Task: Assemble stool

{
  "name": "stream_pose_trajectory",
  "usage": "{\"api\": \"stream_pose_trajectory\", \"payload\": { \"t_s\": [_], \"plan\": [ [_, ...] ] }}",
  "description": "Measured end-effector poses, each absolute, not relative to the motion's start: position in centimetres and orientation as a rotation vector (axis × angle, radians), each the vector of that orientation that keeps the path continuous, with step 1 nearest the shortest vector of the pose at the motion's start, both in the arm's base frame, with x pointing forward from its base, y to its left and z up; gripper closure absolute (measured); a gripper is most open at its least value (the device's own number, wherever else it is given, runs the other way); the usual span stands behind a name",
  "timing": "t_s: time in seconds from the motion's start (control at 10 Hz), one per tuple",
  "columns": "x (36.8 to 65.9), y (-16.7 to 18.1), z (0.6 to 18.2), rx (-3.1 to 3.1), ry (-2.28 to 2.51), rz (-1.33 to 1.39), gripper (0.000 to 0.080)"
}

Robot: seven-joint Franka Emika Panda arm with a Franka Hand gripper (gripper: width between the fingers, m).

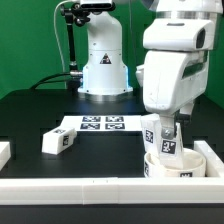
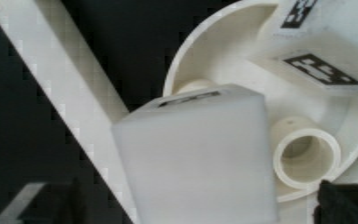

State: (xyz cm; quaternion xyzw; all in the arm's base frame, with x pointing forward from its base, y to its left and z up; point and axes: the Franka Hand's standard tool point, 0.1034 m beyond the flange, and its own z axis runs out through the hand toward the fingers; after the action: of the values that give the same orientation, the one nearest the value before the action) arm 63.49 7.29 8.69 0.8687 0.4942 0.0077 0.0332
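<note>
Stool seat (image 1: pixel 185 168) lies on the black table (image 1: pixel 30 115) at the exterior view's right, tucked into the corner formed by the white border rails (image 1: pixel 100 187). Two upright legs stand on the seat with their lower ends at sockets; whether they are fully seated cannot be told. The gripper (image 1: pixel 166 125) hangs directly over one of these legs with the jaws open but not fully, one on each side of it. No clamping contact shows, so nothing is judged to be held. The wrist view shows one upright leg (image 2: pixel 194 150) close up in front of the seat (image 2: pixel 247 50), with a short hollow round stub (image 2: pixel 309 155) just beside it; what that stub belongs to is unclear.

A loose leg (image 1: pixel 58 141) lies on its side on the table at the exterior view's left, near the marker board (image 1: pixel 100 123) and well apart from the seat.

Progress, as a judgement: early to middle stage. Two legs are placed at the seat; at least one leg remains to be fetched, stood in a socket and fastened
</note>
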Motion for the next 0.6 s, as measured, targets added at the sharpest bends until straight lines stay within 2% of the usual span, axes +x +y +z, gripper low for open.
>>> {"api": "stream_pose_trajectory", "payload": {
  "t_s": [0.4,0.5,0.6],
  "plan": [
    [63.31,7.16,7.87,2.696,1.477,0.015,0.0151],
    [63.31,7.09,7.87,2.697,1.475,0.015,0.0240],
    [63.32,7.03,7.86,2.698,1.474,0.015,0.0240]
  ]
}}
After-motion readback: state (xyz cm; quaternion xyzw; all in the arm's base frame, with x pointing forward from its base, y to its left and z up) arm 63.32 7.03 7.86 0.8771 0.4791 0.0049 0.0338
